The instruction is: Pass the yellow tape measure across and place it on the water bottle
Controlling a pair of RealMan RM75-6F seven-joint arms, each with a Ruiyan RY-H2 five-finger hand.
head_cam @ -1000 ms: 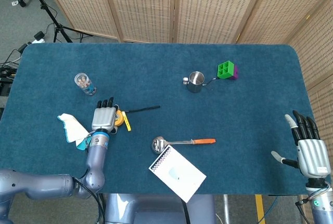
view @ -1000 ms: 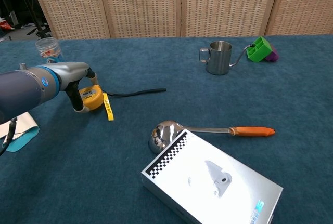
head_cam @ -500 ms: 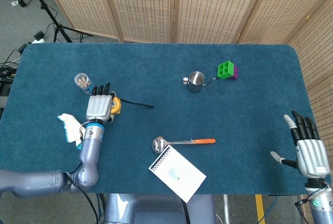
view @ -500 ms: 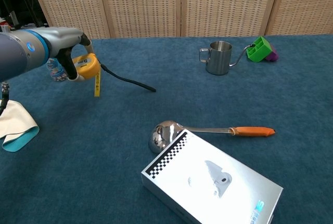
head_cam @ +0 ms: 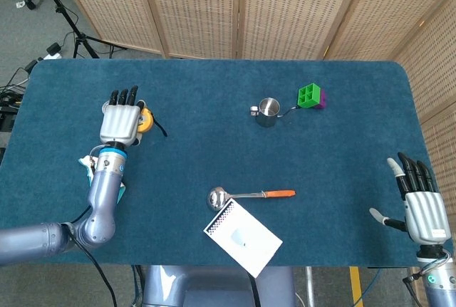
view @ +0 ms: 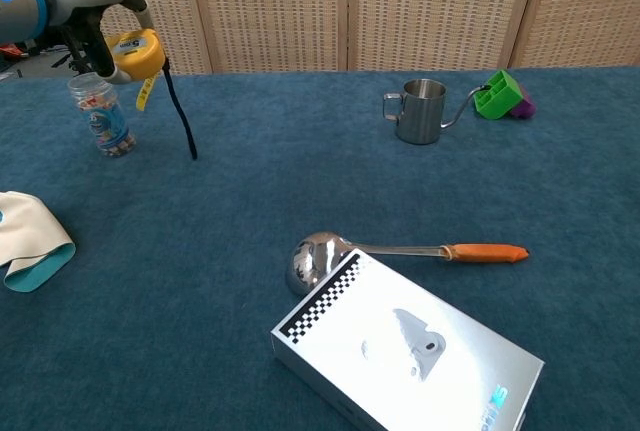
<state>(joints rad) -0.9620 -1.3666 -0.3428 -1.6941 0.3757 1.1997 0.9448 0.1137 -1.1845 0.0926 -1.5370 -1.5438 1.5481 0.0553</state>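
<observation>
Chest view is where the action is best read, at the far left: the left hand (view: 100, 36) is wrapped around the yellow tape measure (view: 135, 51), which is held in the air just above and slightly right of the water bottle (view: 102, 116). A short yellow blade tab hangs from the case, and a black strap (view: 180, 116) dangles toward the blue table (view: 300, 181). The case is judged to be compact, rigid and fairly dense, so it is best gripped across its flat sides; its smooth plastic shell may slip in a loose hold. The strap is limp and offers no control. The bottle is judged light, narrow and easily tipped, and its wide cap leaves some room for a resting load. A cloth lies at the left edge, and further right lie a ladle (view: 400, 251) touching a checker-edged box (view: 410, 351), a steel pitcher (view: 420, 111) and a green block (view: 497, 94). In the head view, the right hand (head_cam: 422, 207) is seen at the table's right edge, fingers spread and holding nothing.
</observation>
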